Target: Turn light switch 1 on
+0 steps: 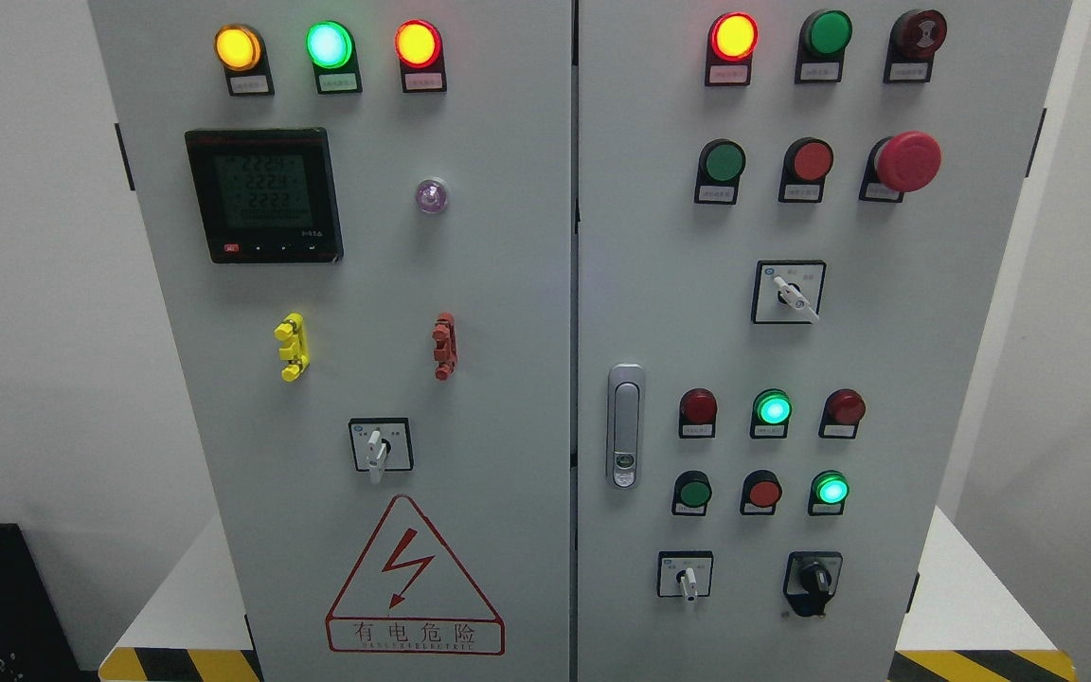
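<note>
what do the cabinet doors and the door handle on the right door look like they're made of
Cabinet doors: probably sheet metal painted matte light grey; flat, even, with barely any glare. Door handle: looks like polished or chrome-plated metal, silvery with bright reflections, though plated plastic cannot be ruled out.

Head view: faces the grey control cabinet (527, 284) squarely, from close up, tilted slightly downward.
Frame: both doors fill it; white walls flank.
</note>
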`<state>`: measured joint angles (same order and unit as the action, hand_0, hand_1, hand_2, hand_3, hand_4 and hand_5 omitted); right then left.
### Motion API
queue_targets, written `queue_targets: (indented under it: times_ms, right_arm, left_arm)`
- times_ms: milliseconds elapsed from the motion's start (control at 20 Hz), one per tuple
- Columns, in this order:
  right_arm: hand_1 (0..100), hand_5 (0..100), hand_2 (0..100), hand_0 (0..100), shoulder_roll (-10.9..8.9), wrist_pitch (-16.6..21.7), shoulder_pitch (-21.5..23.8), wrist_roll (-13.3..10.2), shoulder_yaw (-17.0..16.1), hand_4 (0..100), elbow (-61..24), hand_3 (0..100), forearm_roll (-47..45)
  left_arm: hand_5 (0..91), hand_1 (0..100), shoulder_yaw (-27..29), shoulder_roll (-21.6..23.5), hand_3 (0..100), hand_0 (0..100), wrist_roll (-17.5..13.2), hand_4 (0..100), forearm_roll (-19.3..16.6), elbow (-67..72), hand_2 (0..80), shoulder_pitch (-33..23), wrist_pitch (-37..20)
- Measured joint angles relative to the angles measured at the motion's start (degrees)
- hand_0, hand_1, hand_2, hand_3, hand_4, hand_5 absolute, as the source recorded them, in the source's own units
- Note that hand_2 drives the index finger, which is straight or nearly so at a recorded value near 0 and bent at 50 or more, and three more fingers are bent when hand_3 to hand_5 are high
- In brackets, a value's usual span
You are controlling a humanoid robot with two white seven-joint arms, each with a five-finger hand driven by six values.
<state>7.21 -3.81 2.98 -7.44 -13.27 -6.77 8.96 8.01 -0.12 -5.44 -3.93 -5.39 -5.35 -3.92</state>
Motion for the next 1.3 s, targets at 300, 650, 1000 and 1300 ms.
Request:
queue_targets:
  times_ms: [300,650,1000,1300]
  right_arm:
    - [0,0,0,31,0.0,0.0,0.0,0.0,0.0,0,0.0,0,0.0]
    - [0,0,0,31,0.0,0.0,0.0,0.0,0.0,0,0.0,0,0.0]
    - [0,0,0,31,0.0,0.0,0.0,0.0,0.0,0,0.0,0,0.0]
    - [0,0,0,31,0.0,0.0,0.0,0.0,0.0,0,0.0,0,0.0]
  left_arm:
    - [0.0,2,-0.01,0.05,0,17,0.21,0,-0.02,-0.02,0.0,-0.01,0.01]
    - [0.0,3,-0.04,-0.16,0,17,1.27,0,-0.27,-1.73,0.0,-0.78,0.13]
    - [0.0,6,-0.42,-0.44,0,17,2.32,0,-1.42,-13.43,0.0,-6.99,2.84]
    - [0.0,8,-1.48,0.31,0,18,2.13,0,-2.24,-31.14,0.0,-13.65,3.95]
